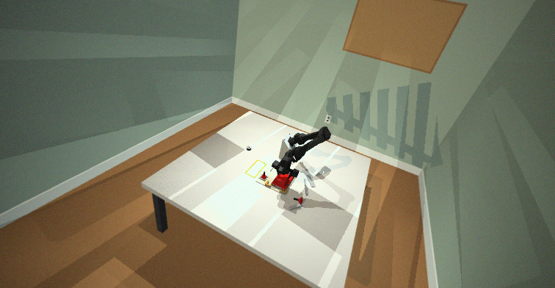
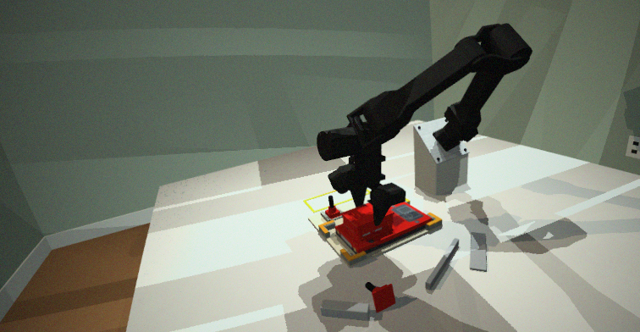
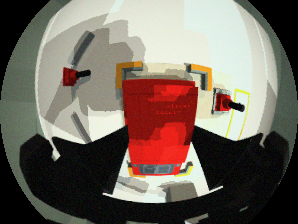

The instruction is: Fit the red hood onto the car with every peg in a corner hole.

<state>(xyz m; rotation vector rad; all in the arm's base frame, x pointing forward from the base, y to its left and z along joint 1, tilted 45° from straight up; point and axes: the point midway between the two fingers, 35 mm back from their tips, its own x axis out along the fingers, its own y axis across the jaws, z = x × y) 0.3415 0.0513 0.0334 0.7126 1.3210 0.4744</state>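
The red hood (image 2: 353, 229) (image 1: 280, 180) (image 3: 160, 116) is down over the front part of the red car chassis (image 2: 417, 220), which sits in the jig with orange corners (image 2: 433, 218) (image 1: 268, 184) (image 3: 129, 68). My gripper (image 2: 369, 215) (image 1: 285, 173) (image 3: 160, 128) points straight down and is shut on the hood, one finger on each side of its roof. The hood covers the engine block and the pegs, so I cannot tell whether the pegs are in the holes. The grey seat part of the chassis shows behind the hood.
A red clamp with a black handle (image 2: 332, 208) (image 3: 226, 103) stands at the jig's left edge; another (image 2: 383, 296) (image 3: 72, 75) lies loose in front. Grey bars (image 2: 441, 262) (image 2: 478, 251) (image 2: 344, 309) lie to the right and front. A yellow outlined rectangle (image 1: 250, 167) and the grey arm mount (image 2: 436, 163) are behind.
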